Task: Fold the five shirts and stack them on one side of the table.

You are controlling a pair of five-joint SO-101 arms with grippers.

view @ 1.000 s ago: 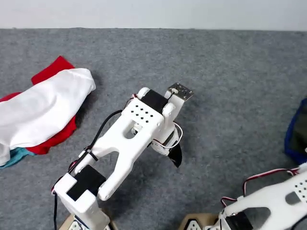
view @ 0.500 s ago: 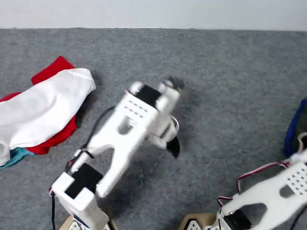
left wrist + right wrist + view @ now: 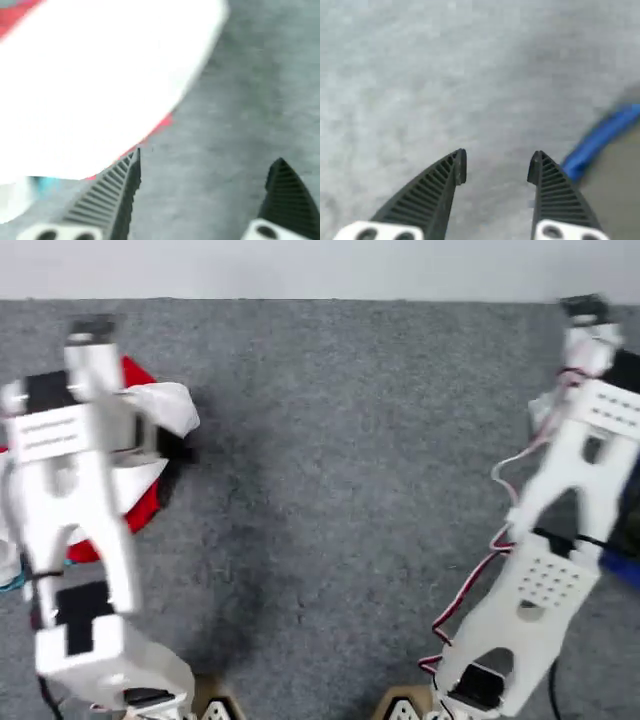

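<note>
A pile of shirts lies at the table's left side: a white shirt (image 3: 172,405) on top, a red shirt (image 3: 138,512) under it, and a teal one (image 3: 10,581) peeking out at the edge. My left gripper (image 3: 209,157) hangs open just beside the pile, above the carpet by the white shirt (image 3: 100,85) and the red edge (image 3: 161,125). The left arm (image 3: 70,470) covers much of the pile from above. A blue shirt (image 3: 622,572) lies at the right edge, partly under the right arm (image 3: 560,540). My right gripper (image 3: 500,154) is open and empty over bare carpet, near the blue shirt (image 3: 600,140).
The grey carpeted table (image 3: 340,460) stretches between the two arms. A pale wall (image 3: 320,265) runs along the far edge. Both arm bases (image 3: 300,705) stand at the near edge.
The left arm swung from the table's middle to the left, over the shirt pile. The right arm rose from the near right corner and stretched toward the far right edge.
</note>
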